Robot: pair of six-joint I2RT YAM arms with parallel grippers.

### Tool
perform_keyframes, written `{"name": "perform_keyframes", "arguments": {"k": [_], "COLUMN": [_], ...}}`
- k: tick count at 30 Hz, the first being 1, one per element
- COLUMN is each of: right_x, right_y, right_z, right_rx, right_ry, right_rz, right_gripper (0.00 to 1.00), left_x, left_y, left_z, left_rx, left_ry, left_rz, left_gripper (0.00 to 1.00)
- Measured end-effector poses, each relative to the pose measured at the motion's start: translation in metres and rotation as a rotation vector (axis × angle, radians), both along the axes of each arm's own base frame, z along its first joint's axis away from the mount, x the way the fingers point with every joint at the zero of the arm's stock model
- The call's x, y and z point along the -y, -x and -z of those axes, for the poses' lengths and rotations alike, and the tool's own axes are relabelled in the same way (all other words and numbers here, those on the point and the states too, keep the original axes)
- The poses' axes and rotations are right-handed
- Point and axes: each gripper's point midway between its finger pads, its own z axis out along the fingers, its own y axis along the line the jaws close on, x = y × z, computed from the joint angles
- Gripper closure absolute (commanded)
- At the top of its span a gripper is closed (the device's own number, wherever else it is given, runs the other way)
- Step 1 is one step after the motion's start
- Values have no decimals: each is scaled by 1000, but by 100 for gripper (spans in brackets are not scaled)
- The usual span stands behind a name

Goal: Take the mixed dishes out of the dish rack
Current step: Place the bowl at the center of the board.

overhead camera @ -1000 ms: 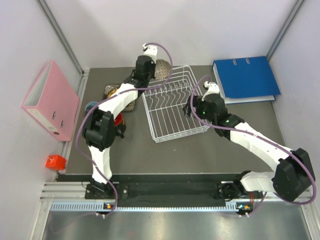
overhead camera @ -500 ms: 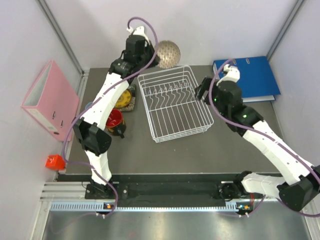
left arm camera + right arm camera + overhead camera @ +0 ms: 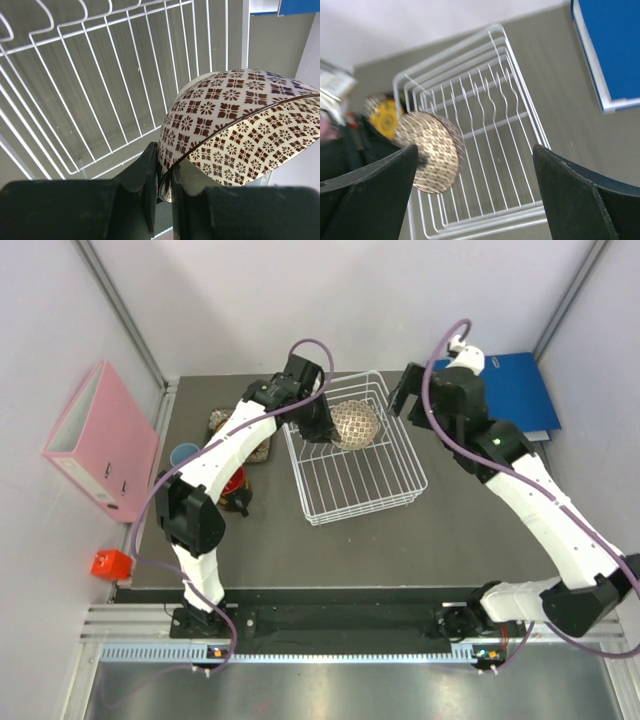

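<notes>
On my feed the left gripper (image 3: pixel 164 172) is clamped on the rim of the patterned bowl (image 3: pixel 235 125). One finger is inside the lip and the other outside, and the jaws are nearly together with only the bowl wall between them. The bowl is cream with a brown floral lattice. It hangs tipped on its side above the far half of the dish rack (image 3: pixel 365 508), and I see no contact between the bowl and the wires. Through the left wrist camera I see the bowl, bare rack wires and the grey table beneath it.

The right gripper (image 3: pixel 408 402) hovers just beyond the rack's far right corner. Its fingers are spread wide with nothing between them, and it touches nothing.

Left of the rack, on the table, I can make out the dark mug (image 3: pixel 230 483) near the rack's near left corner. The small light-blue cup (image 3: pixel 183 453) stands further left. The amber-yellow plate (image 3: pixel 382 114) lies beside the rack's far left corner, partly hidden by the left arm. A blue binder (image 3: pixel 515 390) lies to the right of the rack.
</notes>
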Motion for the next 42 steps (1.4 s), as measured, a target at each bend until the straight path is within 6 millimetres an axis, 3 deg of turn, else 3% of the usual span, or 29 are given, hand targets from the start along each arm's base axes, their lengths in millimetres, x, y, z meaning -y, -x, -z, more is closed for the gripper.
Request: {"name": "perform_keyframes", "arguments": {"k": [5, 14, 17, 21, 26, 27, 28, 32, 35, 38, 39, 40, 42], "right_x": [-12, -29, -36, -45, -43, -43, -44, -48, -47, -38, -31, -25, -8], "right_y": [-3, -3, -5, -10, -11, -11, -11, -11, -10, -8, -7, -6, -3], "right_z": [41, 67, 77, 100, 124, 124, 123, 121, 119, 117, 116, 116, 111], "right_rx": [-125, -187, -207, -256, -307, -306, -301, -289, -283, -275, -275, -276, -271], "right_ry": [54, 53, 66, 116, 179, 180, 182, 185, 184, 205, 215, 224, 237], "right_rz": [-39, -112, -129, -153, -155, -156, -160, -167, -164, -134, -115, -98, -50], "right_gripper": [7, 8, 12, 36, 74, 95, 100, 100, 100, 100, 100, 100, 100], "left_x": [-3, 17, 24, 25, 22, 21, 20, 16, 15, 16, 15, 13, 6], "left_y": [9, 29, 36, 40, 36, 34, 33, 32, 30, 29, 27, 25, 18], "left_z": [1, 3, 3, -1, -12, -14, -15, -17, -17, -19, -20, -21, -23], "left_rx": [-37, -46, -44, -43, -8, 1, 7, 26, 34, 52, 66, 81, 113], "left_ry": [-4, -15, -16, -23, -37, -43, -48, -73, -79, -85, -95, -106, -132], "left_rz": [4, 67, 91, 107, 103, 99, 99, 96, 97, 111, 111, 109, 92], "left_gripper": [100, 100, 100, 100, 100, 100, 100, 100, 71, 31, 8, 1, 1]}}
